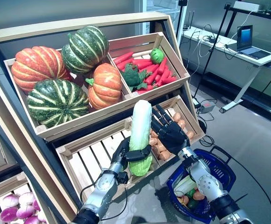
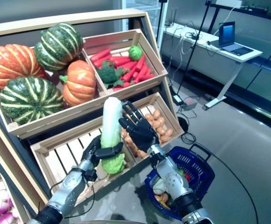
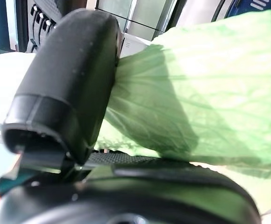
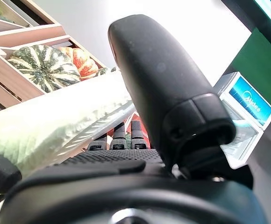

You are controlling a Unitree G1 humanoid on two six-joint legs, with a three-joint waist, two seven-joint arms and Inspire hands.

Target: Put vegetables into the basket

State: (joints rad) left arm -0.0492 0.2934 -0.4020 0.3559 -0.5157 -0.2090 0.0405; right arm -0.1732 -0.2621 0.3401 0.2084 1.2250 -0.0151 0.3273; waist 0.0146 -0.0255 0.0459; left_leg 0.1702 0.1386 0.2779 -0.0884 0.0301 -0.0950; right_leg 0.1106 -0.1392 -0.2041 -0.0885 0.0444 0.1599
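**Left hand holding the cabbage upright, right hand spread beside it**

Left hand (image 1: 126, 155) is wrapped round the lower part of a long napa cabbage (image 1: 140, 135), fingers and thumb curled about it; my left wrist view shows the green leaf pressed right against the thumb. I see the cabbage standing nearly upright in front of the lower crate (image 1: 86, 156), leafy green end down, pale end up. At its 3 o'clock sits my right hand (image 1: 169, 131), fingers straight and fanned wide, palm just beside the cabbage; I cannot tell whether it touches. Behind that hand lie the potatoes (image 1: 160, 148) in the lower crate's right section. At 5 o'clock from the cabbage, on the floor, stands the blue basket (image 1: 222, 173) with a few vegetables already inside. At 11 o'clock, the upper crate holds pumpkins (image 1: 56, 70), and at 12 o'clock its right section holds red peppers and broccoli (image 1: 133, 77).
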